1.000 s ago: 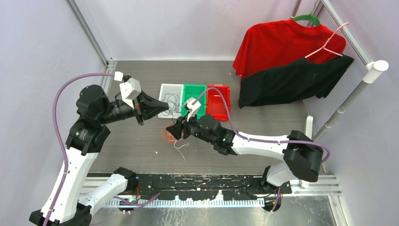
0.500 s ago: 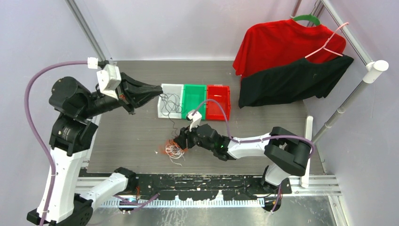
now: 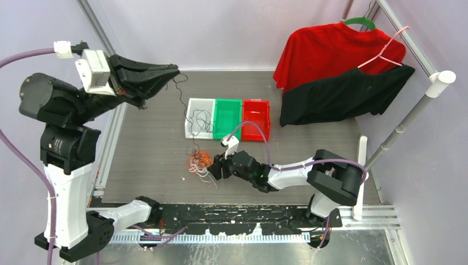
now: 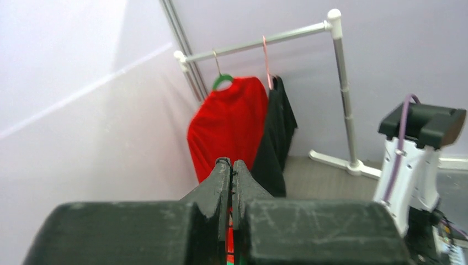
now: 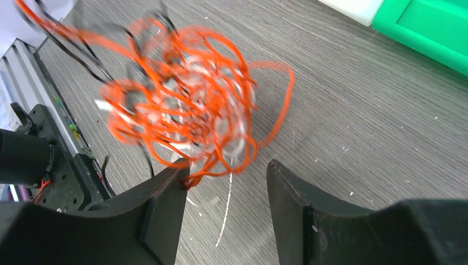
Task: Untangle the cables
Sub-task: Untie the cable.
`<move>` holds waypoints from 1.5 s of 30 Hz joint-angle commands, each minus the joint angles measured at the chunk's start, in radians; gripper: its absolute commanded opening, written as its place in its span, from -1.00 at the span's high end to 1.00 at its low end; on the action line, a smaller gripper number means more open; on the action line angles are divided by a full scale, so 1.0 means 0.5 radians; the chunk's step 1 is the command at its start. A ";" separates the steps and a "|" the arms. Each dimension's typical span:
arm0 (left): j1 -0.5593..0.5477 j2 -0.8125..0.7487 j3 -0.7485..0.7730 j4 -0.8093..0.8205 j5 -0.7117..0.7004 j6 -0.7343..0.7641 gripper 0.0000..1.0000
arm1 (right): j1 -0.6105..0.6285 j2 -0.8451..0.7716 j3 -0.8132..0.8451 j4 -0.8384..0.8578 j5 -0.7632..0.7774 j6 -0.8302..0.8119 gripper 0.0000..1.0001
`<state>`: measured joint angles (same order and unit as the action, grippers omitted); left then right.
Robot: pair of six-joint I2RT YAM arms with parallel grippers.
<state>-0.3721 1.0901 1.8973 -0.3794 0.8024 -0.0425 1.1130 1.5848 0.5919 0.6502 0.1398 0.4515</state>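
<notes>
The left end effector (image 3: 176, 68) holds 1 black cable (image 3: 177, 90) pinched high, so the open right end effector (image 5: 226, 172) should likely pin the tangle (image 5: 182, 99).

Lilac walls (image 3: 237, 33), grey table (image 3: 149, 160), clothes rack (image 3: 439, 83).

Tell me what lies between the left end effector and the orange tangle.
In the top view, a thin black cable spans it, crossing the white bin.
</notes>
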 commanded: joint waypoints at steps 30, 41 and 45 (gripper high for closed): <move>-0.006 -0.033 0.012 0.193 -0.008 0.146 1.00 | 0.066 -0.980 0.586 -0.671 -0.493 -0.366 -0.72; -0.005 -0.002 0.067 0.184 0.022 0.117 1.00 | 0.067 -0.533 0.879 -0.611 -0.174 -0.490 -0.59; -0.005 0.008 0.089 0.185 0.029 0.112 1.00 | 0.067 -0.468 0.877 -0.578 -0.064 -0.516 -0.49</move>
<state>-0.3721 1.0946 1.8980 -0.3164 0.8040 0.0299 1.1435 1.3441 0.9886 0.3058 0.0170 0.2298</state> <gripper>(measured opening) 0.009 0.763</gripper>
